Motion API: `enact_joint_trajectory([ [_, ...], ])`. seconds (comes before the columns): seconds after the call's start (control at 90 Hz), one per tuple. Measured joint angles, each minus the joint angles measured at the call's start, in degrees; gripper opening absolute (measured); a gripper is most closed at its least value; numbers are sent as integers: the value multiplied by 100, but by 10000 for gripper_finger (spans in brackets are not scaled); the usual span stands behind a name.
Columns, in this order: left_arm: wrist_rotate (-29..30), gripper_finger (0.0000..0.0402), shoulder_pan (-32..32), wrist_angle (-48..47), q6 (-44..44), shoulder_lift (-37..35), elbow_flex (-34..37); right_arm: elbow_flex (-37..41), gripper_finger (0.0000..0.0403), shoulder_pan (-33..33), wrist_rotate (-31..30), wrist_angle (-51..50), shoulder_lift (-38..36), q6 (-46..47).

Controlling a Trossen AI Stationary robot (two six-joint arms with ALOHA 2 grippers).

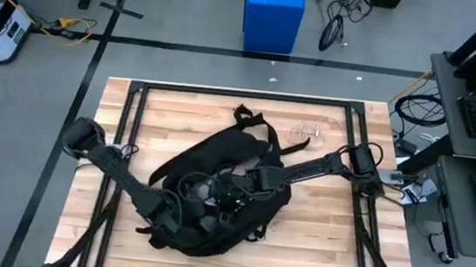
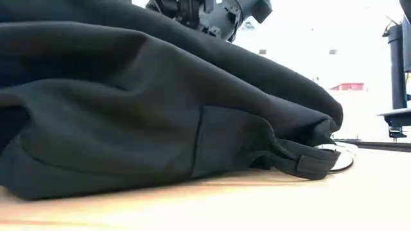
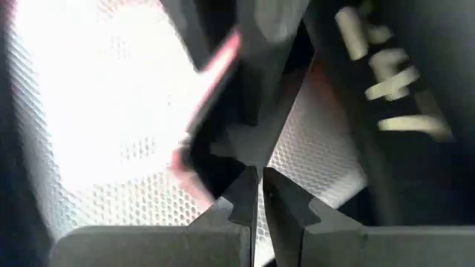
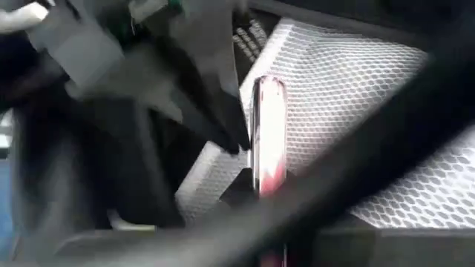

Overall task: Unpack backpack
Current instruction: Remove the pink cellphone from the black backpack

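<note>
Both my grippers work inside the backpack point(image 1: 215, 193) at table centre.

From above, my left gripper point(image 1: 205, 207) enters from eight o'clock and my right gripper point(image 1: 234, 190) from three o'clock. Low down, black fabric fills much of the frame. My left wrist shows my fingers point(image 3: 241, 200) pressed together over white mesh lining. On the right wrist, I cannot tell; a pink-edged item point(image 4: 269, 133) stands against mesh.

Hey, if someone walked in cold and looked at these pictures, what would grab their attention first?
The big black backpack sprawled across the middle of the wooden table, with both dark arms reaching into it from either side. The left hand is deep inside, fingers pressed together near white mesh lining and a thin pink-edged object. A blue bin stands beyond the table.
</note>
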State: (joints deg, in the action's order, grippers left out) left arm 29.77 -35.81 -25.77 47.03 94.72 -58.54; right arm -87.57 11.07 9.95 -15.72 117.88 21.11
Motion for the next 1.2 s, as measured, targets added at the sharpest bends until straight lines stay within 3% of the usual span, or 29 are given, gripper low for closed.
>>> enact_joint_trajectory([
  [0.322, 412, 12, -364, -69, 4, -394, -4, -468, 17, -163, -105, -435, -318, -362],
  [0.822, 757, 12, -557, -218, 41, -377, -4, -2941, 17, -746, -696, -4937, -321, -919],
  [1.044, 1195, 12, -366, -202, -357, -333, -4, -3846, 17, -1153, -715, -5837, -324, -1115],
  [1.2, 1200, 12, -109, -198, -445, -15, -4, -4205, 22, -1476, -727, -6185, -350, -1191],
])
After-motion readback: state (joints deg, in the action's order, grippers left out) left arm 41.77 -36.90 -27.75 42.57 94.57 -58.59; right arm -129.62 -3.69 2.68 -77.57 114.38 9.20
